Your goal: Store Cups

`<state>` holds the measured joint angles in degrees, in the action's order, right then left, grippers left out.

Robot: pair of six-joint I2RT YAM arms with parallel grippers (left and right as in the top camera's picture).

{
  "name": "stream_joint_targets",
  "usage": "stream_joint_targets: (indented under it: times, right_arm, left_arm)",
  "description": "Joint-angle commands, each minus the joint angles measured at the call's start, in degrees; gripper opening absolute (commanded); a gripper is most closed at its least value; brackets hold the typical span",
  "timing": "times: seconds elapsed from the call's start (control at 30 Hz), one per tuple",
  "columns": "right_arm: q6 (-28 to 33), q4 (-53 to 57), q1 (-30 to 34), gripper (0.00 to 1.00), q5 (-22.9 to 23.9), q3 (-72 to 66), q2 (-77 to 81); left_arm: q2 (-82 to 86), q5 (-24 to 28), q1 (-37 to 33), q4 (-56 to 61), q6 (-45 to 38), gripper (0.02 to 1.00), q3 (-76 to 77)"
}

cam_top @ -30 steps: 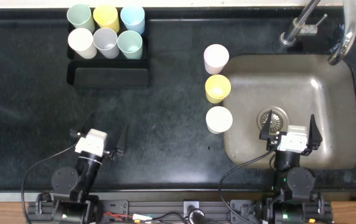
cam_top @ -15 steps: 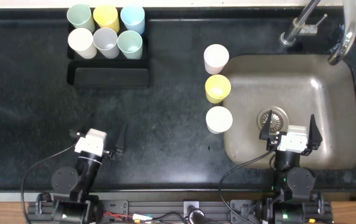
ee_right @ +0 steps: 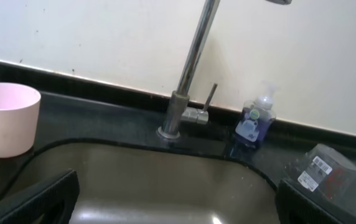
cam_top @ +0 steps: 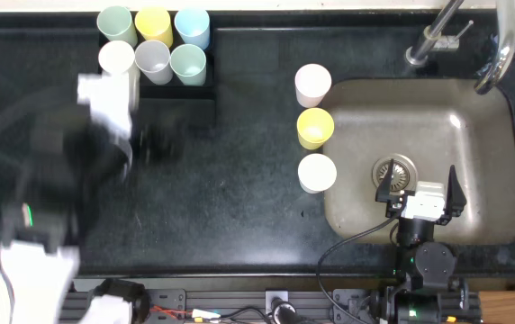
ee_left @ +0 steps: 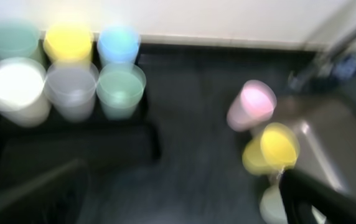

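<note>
Approach step: your L gripper [ee_left: 183, 173], jaws spread & empty, needs lining up on pink cup [cam_top: 312, 84], then pinch.

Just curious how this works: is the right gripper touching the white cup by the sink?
Apart. The top view shows the right gripper over the sink, with bare steel between it and the white cup.

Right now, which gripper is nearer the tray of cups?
Left. The left gripper hangs over the counter just in front of the tray; the right gripper is over the sink, far off.
</note>
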<state>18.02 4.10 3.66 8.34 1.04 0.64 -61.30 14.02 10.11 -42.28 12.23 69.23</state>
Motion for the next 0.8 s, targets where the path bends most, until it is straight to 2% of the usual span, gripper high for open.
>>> stream_joint_targets:
  times: [0.03, 0.1, 0.2, 0.3, 0.43, 0.6, 0.8]
  right_arm:
    - [0.0, -0.3, 0.1, 0.998, 0.0, -0.8, -0.4]
    - [0.0, -0.3, 0.1, 0.996, 0.0, -0.8, -0.4]
    - [0.0, -0.3, 0.1, 0.998, 0.0, -0.8, -0.4]
    - [0.0, -0.3, 0.1, 0.998, 0.1, -0.8, -0.4]
    - [0.0, -0.3, 0.1, 0.998, 0.0, -0.8, -0.4]
    - [0.0, -0.3, 0.1, 0.998, 0.0, -0.8, -0.4]
    - [0.0, -0.3, 0.1, 0.998, 0.0, -0.8, -0.4]
  left_arm:
    - [-28.3, 1.5, 4.7, -21.1, 3.0, 1.000, 34.4]
    - [-39.4, 0.6, 7.6, -28.7, 2.2, 1.000, 48.2]
    - [-54.2, -3.5, 12.2, -39.5, 1.7, 1.000, 67.4]
    - [-61.3, -6.4, 15.2, -44.9, 1.7, 1.000, 76.1]
    - [-66.0, -10.5, 20.0, -45.9, 1.8, 1.000, 77.8]
    - [-69.7, -14.1, 22.8, -46.9, 5.2, 1.000, 77.7]
    - [-73.6, -14.1, 23.0, -46.5, 8.1, 1.000, 77.7]
